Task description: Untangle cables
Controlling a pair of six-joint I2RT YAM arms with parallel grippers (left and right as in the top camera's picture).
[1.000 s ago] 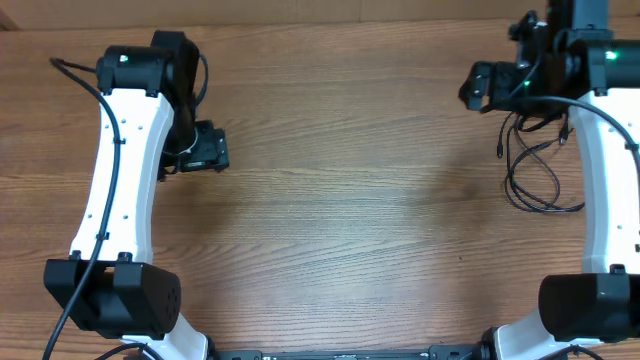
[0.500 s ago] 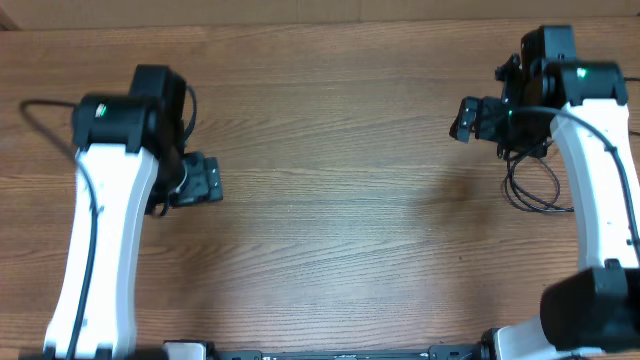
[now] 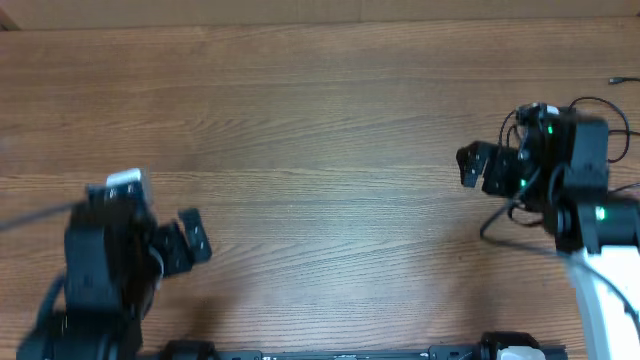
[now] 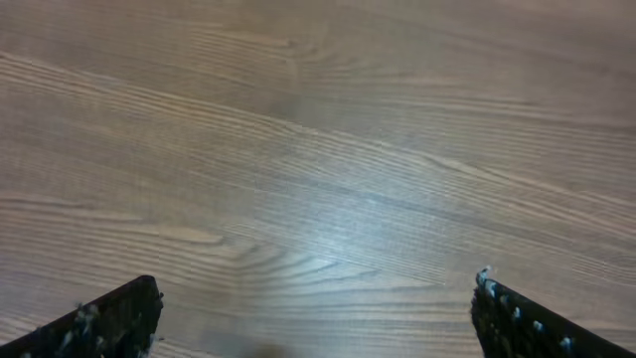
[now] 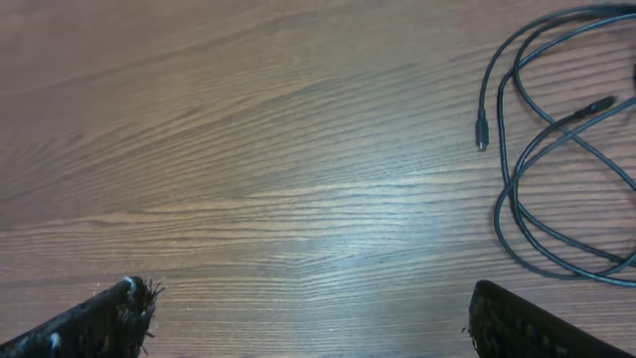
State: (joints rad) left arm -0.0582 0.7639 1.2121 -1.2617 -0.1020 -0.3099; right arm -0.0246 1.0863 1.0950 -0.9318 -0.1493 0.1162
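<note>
The cables are thin black cords lying in loose overlapping loops on the wood at the right of the right wrist view, with one small plug end pointing down. From overhead only a few cable loops show behind the right arm; the rest is hidden under it. My right gripper hovers open to the left of the cables, with nothing between its fingers. My left gripper is far off at the near left, open over bare wood.
The wooden table fills every view. A separate small plug tip lies near the right edge. The right arm's own thicker cable droops to the left of its white link.
Both arms have pulled back toward the near edge of the table. The left gripper's jaws spread a little wider. The right arm now covers most of the cable pile.
</note>
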